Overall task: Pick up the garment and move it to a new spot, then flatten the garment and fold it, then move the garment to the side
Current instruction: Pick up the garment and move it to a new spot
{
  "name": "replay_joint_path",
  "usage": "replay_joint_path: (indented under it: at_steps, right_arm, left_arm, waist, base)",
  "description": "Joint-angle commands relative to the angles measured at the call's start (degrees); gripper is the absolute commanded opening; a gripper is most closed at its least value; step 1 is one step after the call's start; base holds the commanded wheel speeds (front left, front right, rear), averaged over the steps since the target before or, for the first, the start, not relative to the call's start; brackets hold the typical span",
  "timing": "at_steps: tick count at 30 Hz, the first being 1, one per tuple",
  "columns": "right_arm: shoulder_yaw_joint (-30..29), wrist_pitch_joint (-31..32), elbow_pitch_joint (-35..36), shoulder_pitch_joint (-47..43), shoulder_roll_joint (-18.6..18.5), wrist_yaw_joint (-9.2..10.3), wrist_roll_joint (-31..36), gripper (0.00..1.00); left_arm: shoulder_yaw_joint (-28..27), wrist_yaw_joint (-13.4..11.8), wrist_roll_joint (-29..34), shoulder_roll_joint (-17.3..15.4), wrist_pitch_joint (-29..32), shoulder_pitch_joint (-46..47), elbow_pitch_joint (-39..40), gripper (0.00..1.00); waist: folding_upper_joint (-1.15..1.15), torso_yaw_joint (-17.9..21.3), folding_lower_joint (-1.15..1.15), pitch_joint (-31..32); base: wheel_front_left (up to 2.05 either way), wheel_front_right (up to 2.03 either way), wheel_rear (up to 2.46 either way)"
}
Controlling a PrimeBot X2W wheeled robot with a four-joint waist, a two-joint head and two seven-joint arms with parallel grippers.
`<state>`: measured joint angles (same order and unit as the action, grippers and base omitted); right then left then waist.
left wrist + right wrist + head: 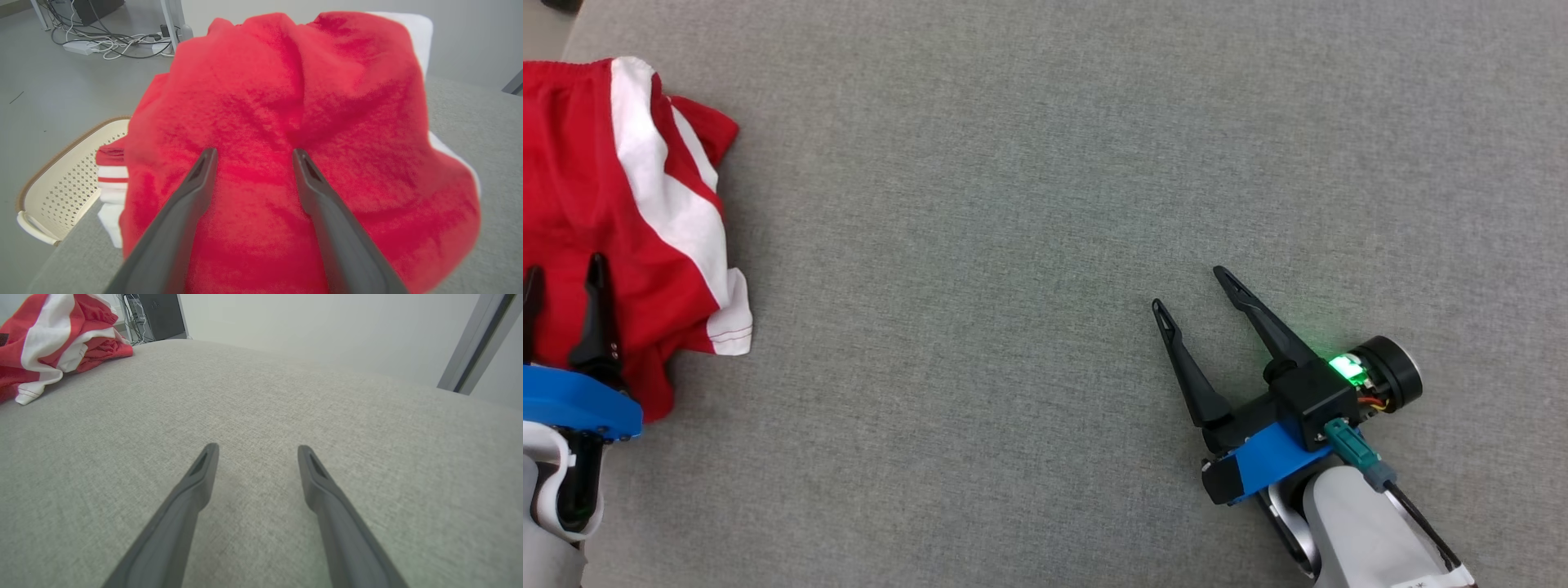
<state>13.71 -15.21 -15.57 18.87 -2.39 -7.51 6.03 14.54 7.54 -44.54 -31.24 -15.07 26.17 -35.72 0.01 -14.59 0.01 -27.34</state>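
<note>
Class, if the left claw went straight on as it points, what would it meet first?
Most likely the red garment, bunched right before the open left claw; how near is unclear.

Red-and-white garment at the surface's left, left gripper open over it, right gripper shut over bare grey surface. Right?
No: the right gripper is open, as the right wrist view shows. The garment lies at the left, with the open left gripper over it.
</note>
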Motion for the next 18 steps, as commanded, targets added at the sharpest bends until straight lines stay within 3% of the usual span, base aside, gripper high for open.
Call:
replay_joint_path:
  at_steps: [1, 2, 3, 4, 18]
  right_arm:
    - [-0.5, 0.1, -0.5, -0.4, -0.9, 0.03, 0.5, 1.00]
    - [-0.6, 0.1, 0.2, -0.9, -0.9, 0.02, 0.4, 1.00]
    - [-0.7, 0.1, 0.3, -1.1, -0.9, 0.02, 0.4, 1.00]
    - [-0.9, 0.1, 0.5, -1.3, -0.9, 0.02, 0.3, 1.00]
    - [-1.2, 0.0, 0.2, -3.1, -0.7, 0.02, -3.9, 1.00]
  left_arm:
    - [0.5, -0.1, -1.2, -0.2, -0.2, 1.0, -0.6, 1.00]
    - [1.3, -0.1, -2.6, -0.6, -0.2, 1.5, -1.3, 0.89]
    - [1.7, -0.1, -3.0, -0.9, -0.2, 1.6, -1.3, 0.05]
    - [2.0, -0.1, -3.4, -0.9, -0.2, 1.6, -1.3, 0.00]
    - [-0.5, -0.1, -2.0, -0.9, -0.2, -1.3, 5.5, 0.00]
  waist:
    - [-0.01, 0.4, -0.01, -0.1]
    - [-0.01, 1.0, -0.01, -0.3]
    - [-0.01, 1.2, -0.01, -0.3]
    - [-0.01, 1.4, -0.01, -0.3]
    - [-0.01, 2.8, -0.01, 6.1]
  base:
    - [0.00, 0.00, 0.00]
    - [0.00, 0.00, 0.00]
    - [0.00, 0.00, 0.00]
    - [0.00, 0.00, 0.00]
    - [0.00, 0.00, 0.00]
